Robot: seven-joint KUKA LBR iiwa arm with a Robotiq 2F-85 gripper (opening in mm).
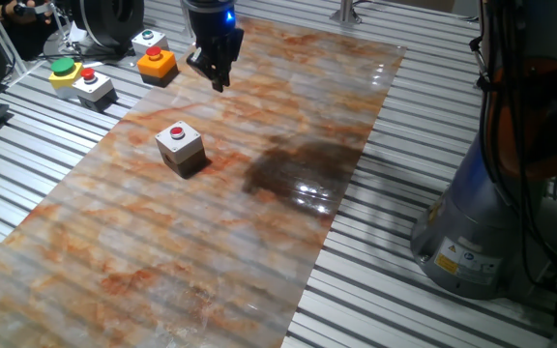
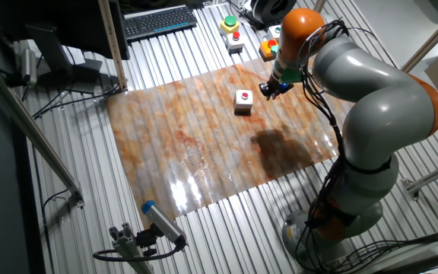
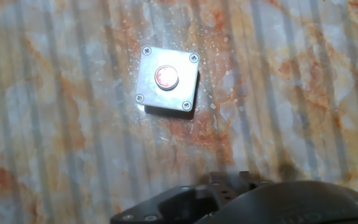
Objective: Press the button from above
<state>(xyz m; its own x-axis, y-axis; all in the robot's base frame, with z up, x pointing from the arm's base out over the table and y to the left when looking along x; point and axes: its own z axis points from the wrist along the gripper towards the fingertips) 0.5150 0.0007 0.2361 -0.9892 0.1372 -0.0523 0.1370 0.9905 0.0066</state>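
The button [image 1: 177, 132] is small, round and red, on top of a grey-white cube box [image 1: 182, 153] that stands on the marbled mat. It also shows in the other fixed view [image 2: 243, 96] and in the hand view [image 3: 166, 76], above centre. My gripper [image 1: 219, 77] hangs in the air, apart from the box, behind it and to its right in the one fixed view. In the other fixed view the gripper [image 2: 269, 90] is right of the box. Its fingertips are a little apart.
Beyond the mat's far left corner stand a yellow box with a green button [image 1: 63, 70], a grey box with a red button [image 1: 93, 87], an orange box [image 1: 157, 62] and a white box [image 1: 149, 40]. A dark shadow lies on the mat. The arm's base [image 1: 482, 232] stands at right.
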